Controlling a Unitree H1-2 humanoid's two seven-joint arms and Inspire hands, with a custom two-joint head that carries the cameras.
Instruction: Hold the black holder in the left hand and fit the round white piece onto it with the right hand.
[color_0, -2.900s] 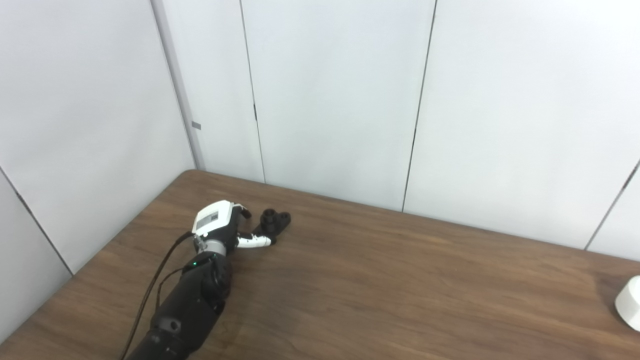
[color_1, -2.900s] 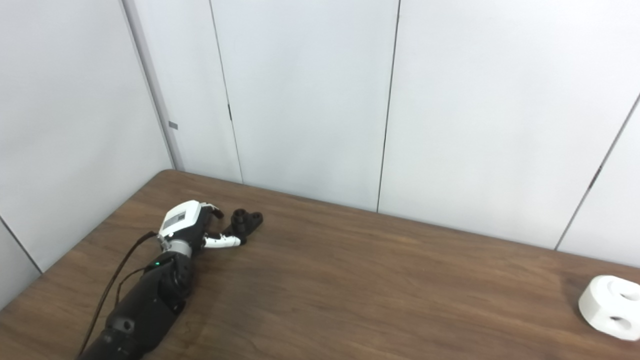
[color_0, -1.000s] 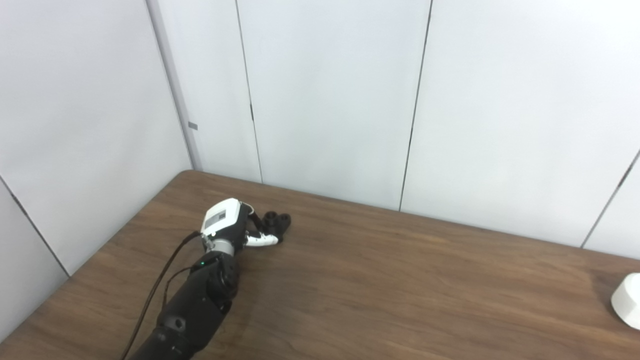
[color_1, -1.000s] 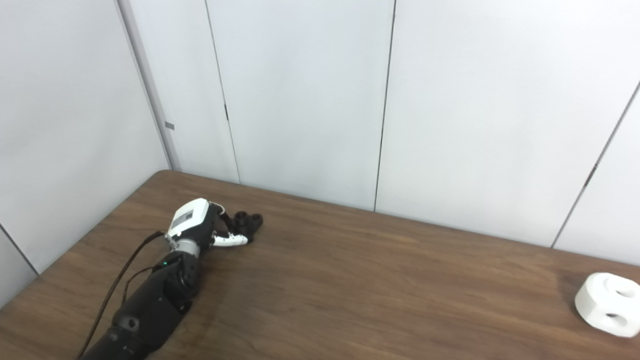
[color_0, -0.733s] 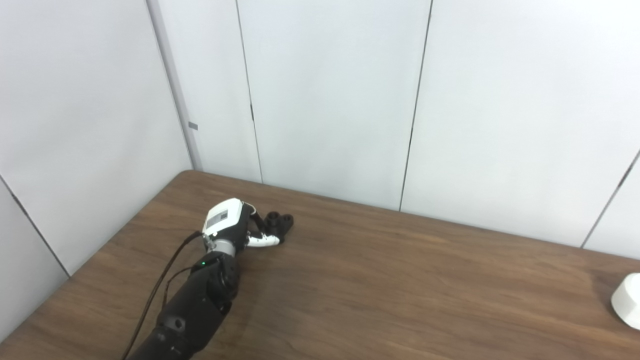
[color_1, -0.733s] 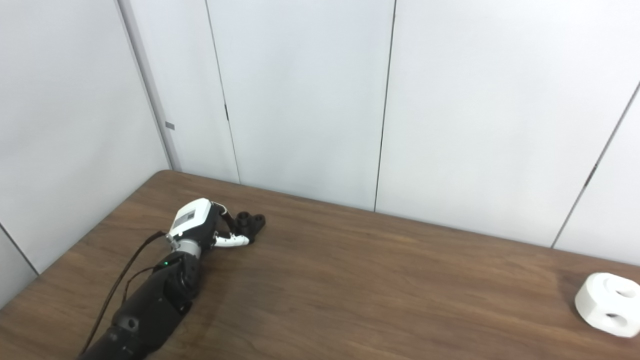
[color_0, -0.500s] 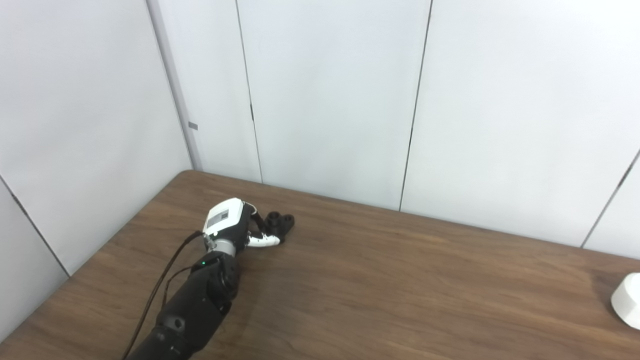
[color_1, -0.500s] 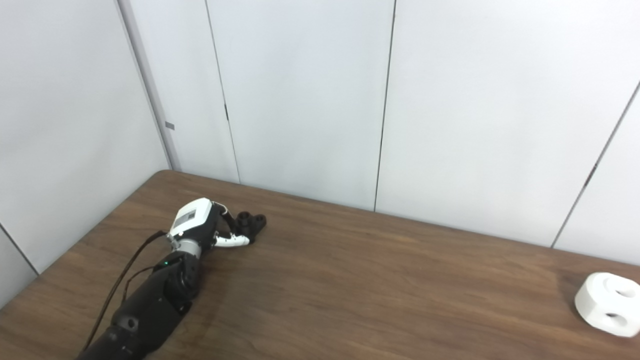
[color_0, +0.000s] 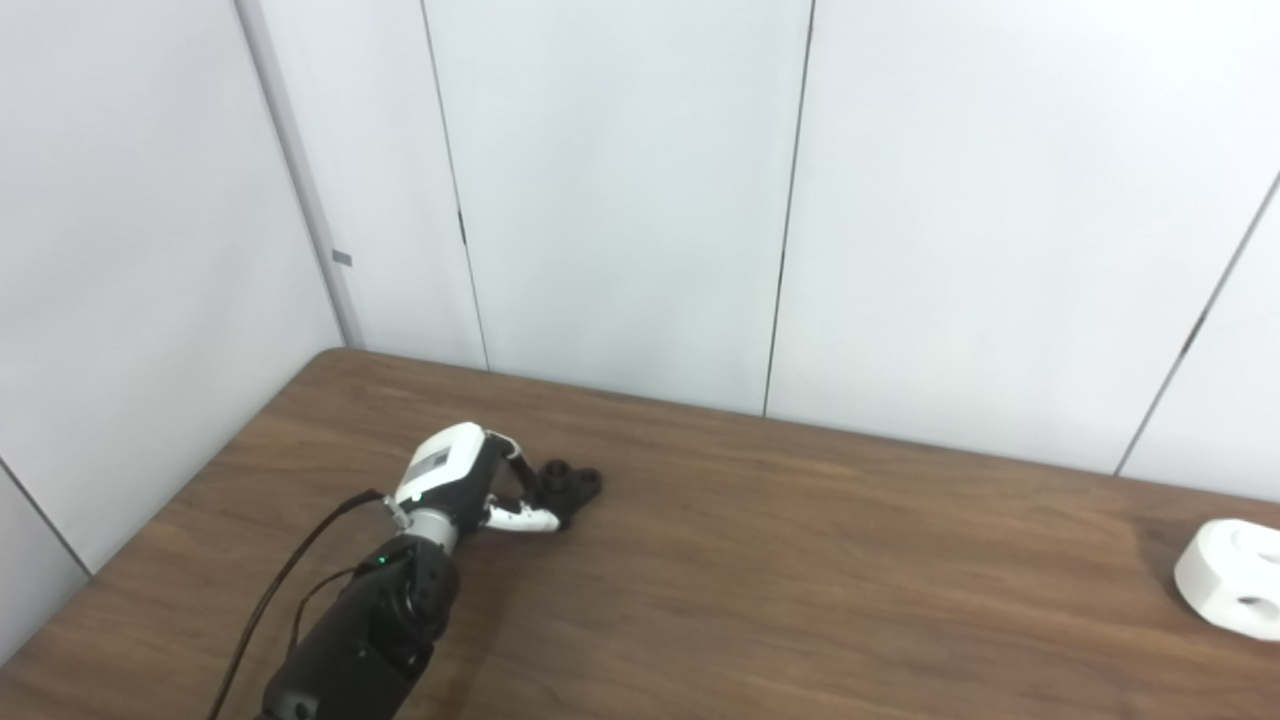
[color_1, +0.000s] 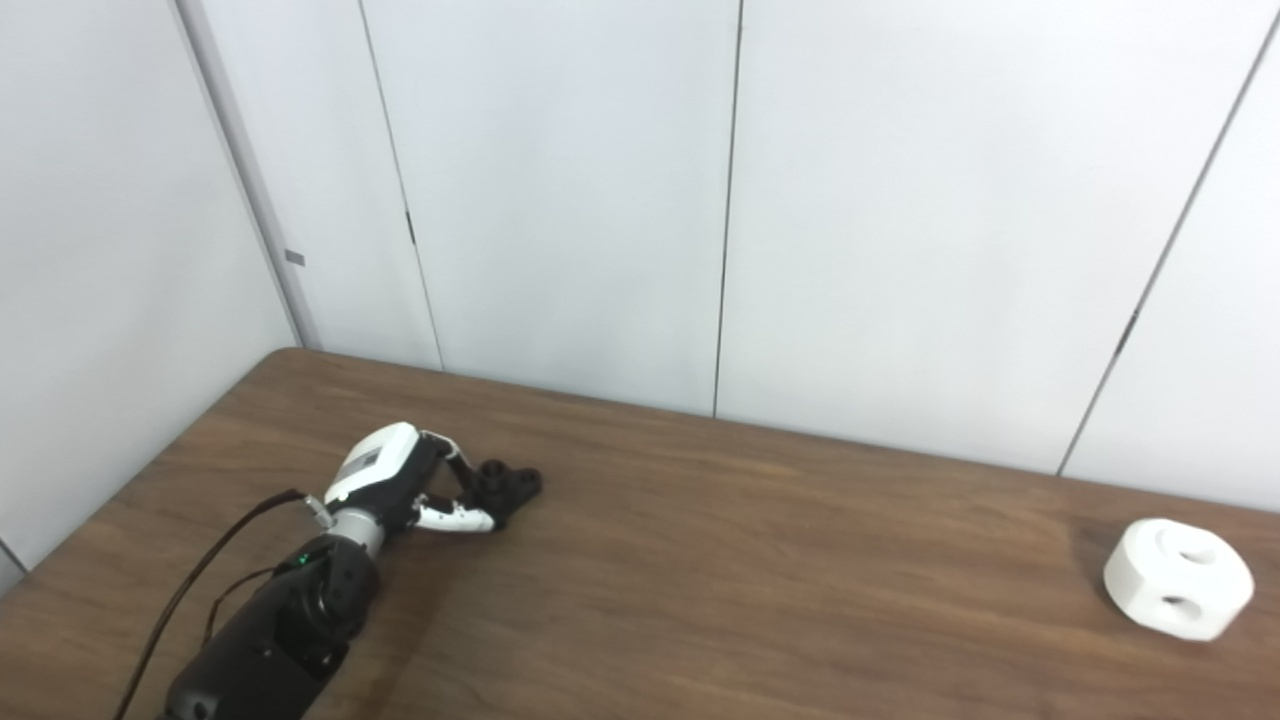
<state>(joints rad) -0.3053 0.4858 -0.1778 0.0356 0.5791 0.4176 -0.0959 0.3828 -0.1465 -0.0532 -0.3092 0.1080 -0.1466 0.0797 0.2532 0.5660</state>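
One black holder (color_0: 568, 484), one round white piece (color_1: 1177, 578), one hand in view: the left hand (color_0: 462, 484), on a black forearm (color_0: 365, 625) rising from the bottom left. No right hand in either view.

Holder: small, matte black, just above the brown wooden table (color_1: 760, 580) in its left half, not far from the back edge. One short round socket standing up, beside a flat lug with a hole through it, above a darker base; finer detail too small to tell. Sits at the tips of the left hand, with the dark fingers (color_1: 458, 467) curled over toward its near left side and the white thumb (color_0: 527, 519) stretched along the tabletop just in front of it. Fingers partly closed around the holder, thumb and fingers on either side; whether contact is firm, or any grip is made, cannot be told from these views. Holder just off the table.

White piece: a squat puck-like cylinder, smooth and plain white, with one round hole in the top face and another in the side wall facing the camera. Lying far off at the right end of the table, well apart from holder and hand, touched by nothing.

Behind the table, pale grey wall panels (color_0: 620, 190) with thin dark vertical seams.
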